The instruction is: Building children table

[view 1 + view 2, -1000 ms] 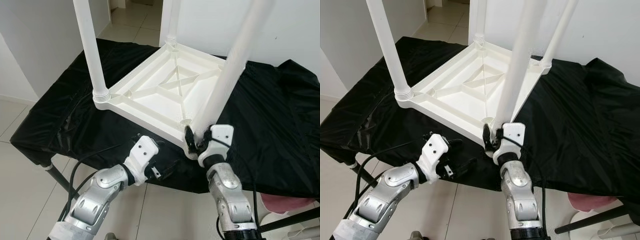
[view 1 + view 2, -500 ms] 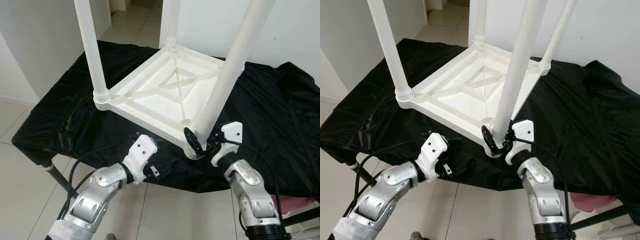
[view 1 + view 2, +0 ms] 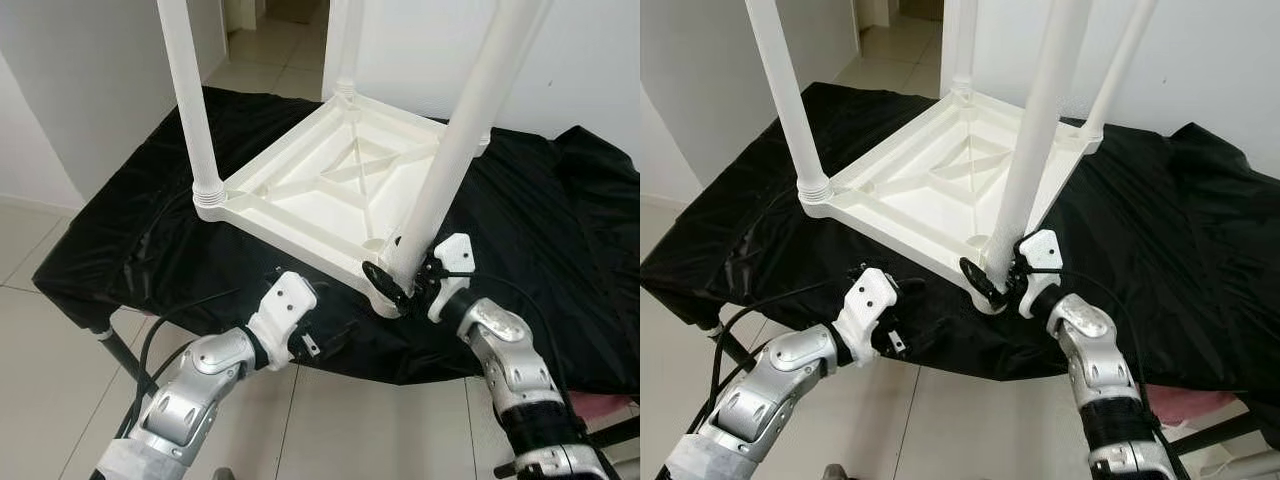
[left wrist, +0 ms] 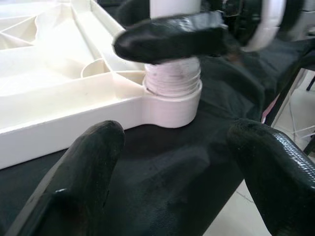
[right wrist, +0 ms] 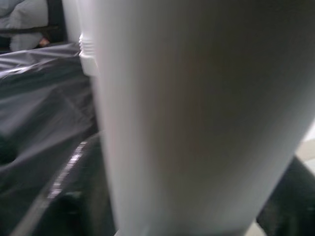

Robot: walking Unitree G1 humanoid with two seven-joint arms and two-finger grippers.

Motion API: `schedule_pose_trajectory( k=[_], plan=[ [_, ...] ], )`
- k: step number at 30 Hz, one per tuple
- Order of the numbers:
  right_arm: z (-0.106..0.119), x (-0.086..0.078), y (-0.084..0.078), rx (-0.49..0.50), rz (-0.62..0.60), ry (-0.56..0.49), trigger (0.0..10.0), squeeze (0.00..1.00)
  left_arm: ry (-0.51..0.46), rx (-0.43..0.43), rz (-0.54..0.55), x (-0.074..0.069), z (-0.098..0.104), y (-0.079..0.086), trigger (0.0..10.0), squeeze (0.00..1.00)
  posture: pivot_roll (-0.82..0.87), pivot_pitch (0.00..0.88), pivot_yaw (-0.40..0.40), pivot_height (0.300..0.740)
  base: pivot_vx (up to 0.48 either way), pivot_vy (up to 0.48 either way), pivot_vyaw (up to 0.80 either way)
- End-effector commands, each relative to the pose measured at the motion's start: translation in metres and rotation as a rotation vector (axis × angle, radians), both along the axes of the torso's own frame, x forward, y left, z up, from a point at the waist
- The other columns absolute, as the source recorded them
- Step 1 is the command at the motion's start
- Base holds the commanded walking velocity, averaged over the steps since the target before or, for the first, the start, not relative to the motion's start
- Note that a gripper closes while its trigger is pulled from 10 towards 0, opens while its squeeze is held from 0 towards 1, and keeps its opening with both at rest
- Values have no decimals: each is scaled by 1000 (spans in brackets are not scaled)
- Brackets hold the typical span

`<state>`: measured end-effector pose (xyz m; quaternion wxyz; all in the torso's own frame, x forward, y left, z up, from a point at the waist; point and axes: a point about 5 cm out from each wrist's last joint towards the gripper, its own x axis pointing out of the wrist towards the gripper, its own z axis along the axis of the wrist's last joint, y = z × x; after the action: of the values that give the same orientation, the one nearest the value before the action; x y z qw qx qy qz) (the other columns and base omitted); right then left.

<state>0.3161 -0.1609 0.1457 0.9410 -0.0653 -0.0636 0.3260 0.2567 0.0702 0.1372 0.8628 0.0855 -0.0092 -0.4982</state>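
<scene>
The white children's table [image 3: 340, 190] is seen lying upside down on the desk's black cloth [image 3: 540, 230], legs up. The near table leg [image 3: 455, 150] is clasped at its threaded base by the right end effector [image 3: 400, 283]. The left end effector [image 4: 172, 162] is held spread and empty just before that corner.

Both eye views are bright and evenly lit, sharp across the frame, with soft daylight showing on the floor tiles beyond the white table top [image 3: 340, 185]. The black cloth [image 3: 540, 220] around it carries faint grey sheen on its creases and no hard shadows. In the left wrist view the near fingers [image 4: 78, 182] are large and soft-edged, with small glints. The right wrist view is blurred, the white leg [image 5: 197, 113] out of focus and shaded grey.
</scene>
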Motion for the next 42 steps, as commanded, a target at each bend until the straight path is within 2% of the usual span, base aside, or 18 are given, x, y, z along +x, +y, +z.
schedule_pose_trajectory(
  k=[1, 9, 13, 14, 15, 20, 24, 28, 30, 33, 35, 36, 38, 42],
  plan=[
    [-4, 1, -3, -19, 16, 6, 0, 0, 1, 16, -58, -2, -1, -4, 10000, 0, 7, 27, -31, 740, 0, 0, 0],
    [-12, 0, -17, -13, -16, 27, 0, 0, 2, 17, -59, -3, -2, -4, 10000, 0, 1, 30, -33, 740, 0, 0, 0],
    [-14, -1, -19, -2, -29, 35, 0, 0, 4, 17, -61, -3, -2, -4, 10000, 0, -4, 32, -30, 740, 0, 0, 0],
    [-15, -1, -19, 2, -41, 37, 2745, 0, 6, 14, -64, -3, -2, -5, 10000, 0, -6, 33, -29, 740, 0, 0, 0],
    [-16, -1, -18, 15, -52, 38, 10000, 0, 5, 15, -66, -3, -2, -5, 10000, 0, -5, 33, -29, 740, 0, 0, 0],
    [-16, 0, -17, 40, -93, 38, 10000, 0, 6, 15, -69, -3, -2, -5, 10000, 0, -6, 34, -28, 740, 0, 0, 0],
    [-13, 3, -12, 50, -249, 15, 10000, 0, 9, 18, -68, -4, -3, -4, 10000, 0, -5, 35, -29, 740, 0, 0, 0],
    [-10, 2, -8, 72, -303, -7, 10000, 0, 12, 17, -70, -5, -4, -4, 10000, 0, -4, 36, -30, 740, 0, 0, 0],
    [-9, -1, 3, 153, -389, 15, 10000, 0, 13, 19, -69, -5, -4, -4, 10000, 0, -4, 36, -32, 740, 0, 0, 0],
    [-10, -3, 8, 181, -414, 31, 10000, 0, 12, 20, -68, -5, -4, -4, 10000, 0, -4, 36, -32, 740, 0, 0, 0],
    [-11, -9, 21, 229, -483, 52, 10000, 0, 12, 20, -68, -5, -4, -3, 10000, 0, -3, 35, -36, 740, 0, 0, 0],
    [-11, -9, 21, 229, -483, 52, 10000, 0, 12, 20, -68, -5, -4, -3, 10000, 0, -3, 35, -36, 740, 0, 0, 0],
    [-11, -15, 31, 293, -618, 55, 10000, 0, 11, 21, -66, -6, -5, -4, 10000, 0, 7, 32, -41, 740, 0, 0, 0],
    [-9, -20, 37, 344, -685, 54, 10000, 0, 9, 21, -63, -5, -4, -3, 10000, 0, 13, 34, -42, 740, 0, 0, 0]
  ],
)
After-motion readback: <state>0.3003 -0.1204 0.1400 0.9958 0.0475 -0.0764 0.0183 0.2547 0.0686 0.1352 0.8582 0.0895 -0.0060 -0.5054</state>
